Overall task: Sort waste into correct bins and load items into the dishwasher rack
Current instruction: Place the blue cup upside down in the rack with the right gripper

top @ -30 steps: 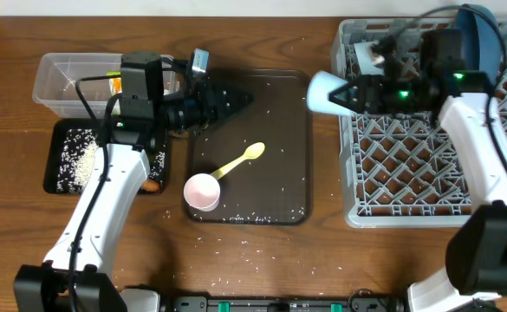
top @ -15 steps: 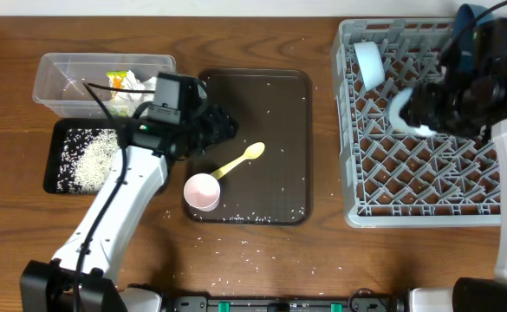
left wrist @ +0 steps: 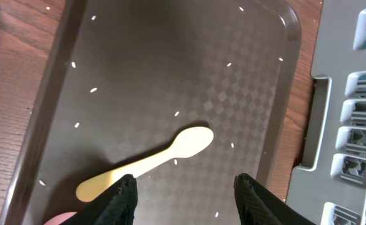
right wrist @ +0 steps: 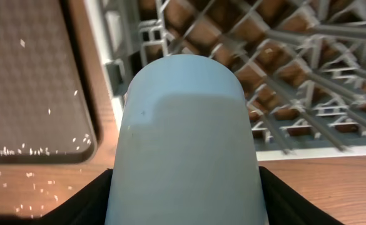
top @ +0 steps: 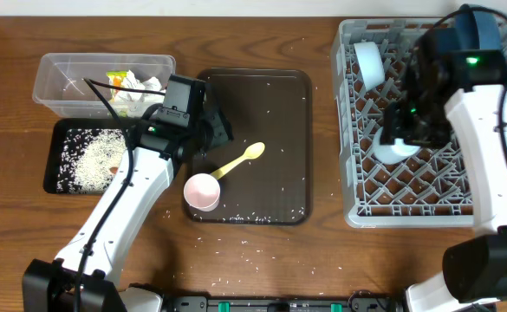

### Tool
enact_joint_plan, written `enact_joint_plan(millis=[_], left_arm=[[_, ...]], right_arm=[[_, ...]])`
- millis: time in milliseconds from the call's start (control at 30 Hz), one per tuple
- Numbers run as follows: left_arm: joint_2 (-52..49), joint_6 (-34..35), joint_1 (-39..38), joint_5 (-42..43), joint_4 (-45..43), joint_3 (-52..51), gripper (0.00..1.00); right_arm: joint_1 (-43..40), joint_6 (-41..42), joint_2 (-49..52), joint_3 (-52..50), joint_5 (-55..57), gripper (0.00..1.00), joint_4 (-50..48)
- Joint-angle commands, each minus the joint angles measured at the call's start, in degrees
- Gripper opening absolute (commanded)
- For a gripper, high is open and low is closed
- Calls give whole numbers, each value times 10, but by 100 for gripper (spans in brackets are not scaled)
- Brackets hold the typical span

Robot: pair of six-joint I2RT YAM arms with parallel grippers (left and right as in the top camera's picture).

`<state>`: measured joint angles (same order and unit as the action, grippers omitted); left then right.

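Small blue cup — gripped by the right pincer above the dishwasher rack — likely needs seating between pegs; left pincer gapes empty.

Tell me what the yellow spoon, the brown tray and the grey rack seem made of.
The yellow spoon is likely plastic: matte, uniform pale yellow, no metallic glint. The brown serving tray is probably plastic, semi-matte, with a fine embossed diamond texture. The grey dishwasher rack looks like moulded plastic, an even dull grey lattice.
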<state>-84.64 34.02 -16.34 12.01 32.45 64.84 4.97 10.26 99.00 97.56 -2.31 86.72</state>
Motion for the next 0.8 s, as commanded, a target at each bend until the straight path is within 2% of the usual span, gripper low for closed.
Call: enact_joint_plan(millis=[0,400,533,600,700,767], left_arm=[[-3,-10,-1,-12,1,-5,53],[-3,-10,-1,-12,3,-5,53],[-3,-10,-1,-11,3,-5,53],[-3,-10,-1,-12,3,-5,53],[-3,-10,-1,-11,3,-5,53],[-3,-15,-1,-11,2,-4,53]], right_arm=[[15,4,10,-28,8,59,-11],[15,15,12,-168,5,59,-134],[15,15,13,-194,4,63,-174],[15,15,13,-197,4,72,-180],[15,15,13,-196,2,96,-184],[14,15,13,-191,-10,99,-183]])
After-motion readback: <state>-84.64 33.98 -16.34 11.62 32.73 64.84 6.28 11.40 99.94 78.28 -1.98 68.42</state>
